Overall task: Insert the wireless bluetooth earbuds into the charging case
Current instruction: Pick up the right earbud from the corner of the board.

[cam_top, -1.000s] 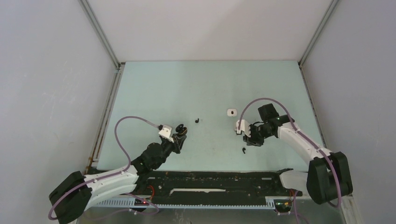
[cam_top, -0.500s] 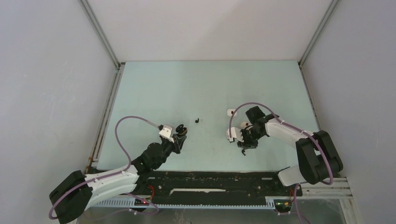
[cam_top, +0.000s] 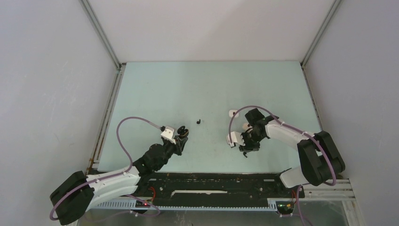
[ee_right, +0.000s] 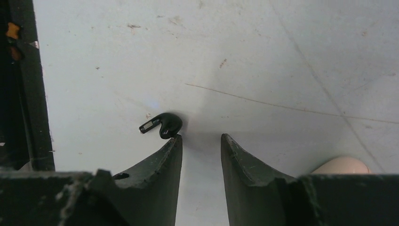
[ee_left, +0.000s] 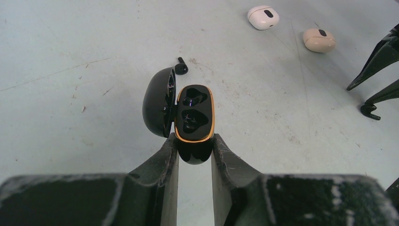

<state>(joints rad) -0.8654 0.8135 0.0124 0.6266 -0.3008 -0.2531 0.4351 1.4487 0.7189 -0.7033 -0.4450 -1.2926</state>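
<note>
Right gripper (ee_right: 201, 137) stands narrowly parted, empty; black earbud (ee_right: 165, 125) lies on the table (ee_right: 282, 56) near its front edge, just outside one fingertip. You'd judge it light, hard, slippery: pinch its round body, not the stem. Left gripper (ee_left: 194, 141) clamps the charging case (ee_left: 194, 115).

- The open black clamshell charging case (ee_left: 193, 117) sits between the fingers of the left claw (ee_left: 194, 141), over the left half of the pale desk (cam_top: 155, 94). Its lid hangs off its left side in the left wrist view.
- A small black stemmed earbud (ee_left: 181, 68) lies on the desk just behind the lid.
- A white rounded pod (ee_left: 263, 17) and a beige rounded pod (ee_left: 319, 40) lie farther back to the right, near each other.
- The right claw (ee_right: 200, 141) stands right of centre, in front of the beige pod.
- A second black earbud (ee_right: 162, 125) lies at one of its fingertips, outside the gap.
</note>
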